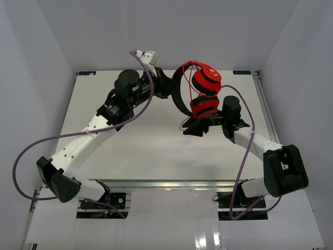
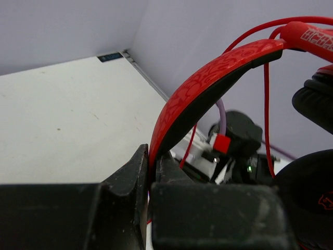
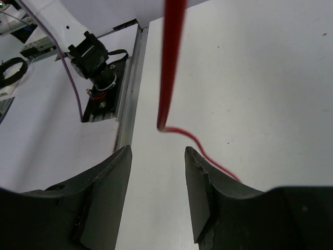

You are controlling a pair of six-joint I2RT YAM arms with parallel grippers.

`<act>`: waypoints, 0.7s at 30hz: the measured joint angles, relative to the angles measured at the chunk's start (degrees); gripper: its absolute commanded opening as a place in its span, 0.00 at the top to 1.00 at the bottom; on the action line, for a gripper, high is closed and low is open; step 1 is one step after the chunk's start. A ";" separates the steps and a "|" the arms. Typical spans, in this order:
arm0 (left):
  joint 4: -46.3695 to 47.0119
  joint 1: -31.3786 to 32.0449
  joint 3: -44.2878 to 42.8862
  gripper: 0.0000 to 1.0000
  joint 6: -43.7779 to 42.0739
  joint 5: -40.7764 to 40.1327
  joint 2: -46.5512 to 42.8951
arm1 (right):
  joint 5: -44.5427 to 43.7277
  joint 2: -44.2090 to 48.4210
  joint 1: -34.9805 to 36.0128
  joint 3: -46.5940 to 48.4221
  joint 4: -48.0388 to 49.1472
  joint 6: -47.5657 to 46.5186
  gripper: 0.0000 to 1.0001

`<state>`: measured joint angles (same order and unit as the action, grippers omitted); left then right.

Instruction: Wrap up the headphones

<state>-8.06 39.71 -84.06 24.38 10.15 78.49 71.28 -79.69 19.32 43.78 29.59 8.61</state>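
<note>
Black fingers [image 2: 127, 179] of the left gripper [image 2: 150, 159] filled the bottom of the left wrist view, pressed together on the lower end of the red headband [image 2: 208, 78], which rose from between them and arched toward the upper right of the frame. A dark earcup pad [image 2: 312, 104] sat at the right edge, and a thin red cable [image 2: 267, 114] hung down beside it.

From above, the headphones [image 1: 205, 91] were up off the table [image 1: 156, 151], in the upper middle of the frame. Their two red earcups [image 1: 206, 80] were stacked one over the other, with the black inner band curving to their left. The left gripper [image 1: 165, 86] met that band from the left. The right gripper [image 1: 197, 126] sat just below the lower earcup.

In the right wrist view, the right gripper [image 3: 157, 156] had its jaws apart with nothing between them. A blurred red strand [image 3: 171, 52] dropped from the top of the frame, and a thinner length curled off toward the lower right, past the right finger. A purple robot cable [image 1: 31, 151] looped at the left of the top view.
</note>
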 measured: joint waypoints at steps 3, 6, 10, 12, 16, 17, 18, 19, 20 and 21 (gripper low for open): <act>0.37 0.02 -0.75 1.00 2.12 -6.81 -0.05 | 0.93 -1.08 0.95 -3.33 9.86 8.40 0.49; 0.40 -0.09 -1.90 1.00 3.87 -11.66 -0.01 | 1.34 -3.49 2.43 -4.30 19.51 16.26 0.50; 0.31 -0.20 -5.23 1.00 6.18 -13.88 0.54 | 1.56 -8.31 5.11 -3.01 32.19 26.21 0.52; 0.63 -0.16 -6.63 1.00 7.14 -14.19 0.66 | 1.58 -10.45 5.86 -1.65 36.26 29.66 0.52; 0.81 -0.16 -7.18 1.00 7.15 -15.52 0.40 | 0.32 -9.06 4.17 -1.06 31.72 24.98 0.51; 0.71 -0.16 -7.18 1.00 6.99 -15.91 0.35 | -1.90 -7.40 3.86 -0.21 24.19 18.64 0.51; 0.59 -0.16 -7.17 1.00 6.75 -16.27 0.33 | -4.41 -5.68 3.70 0.89 16.06 11.44 0.50; 0.48 -0.16 -7.16 1.00 6.50 -16.60 0.31 | -7.04 -3.94 3.59 1.88 8.47 4.55 0.50; 0.35 -0.16 -7.16 1.00 6.25 -16.82 0.27 | -10.06 -2.09 3.63 2.37 3.10 -0.98 0.48; 0.25 -0.16 -7.16 1.00 6.08 -17.00 0.25 | -12.85 -0.12 3.69 2.31 -1.03 -5.40 0.43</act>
<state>-7.81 39.55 -91.22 30.46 -6.85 78.73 58.43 -79.81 23.01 46.08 28.56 3.21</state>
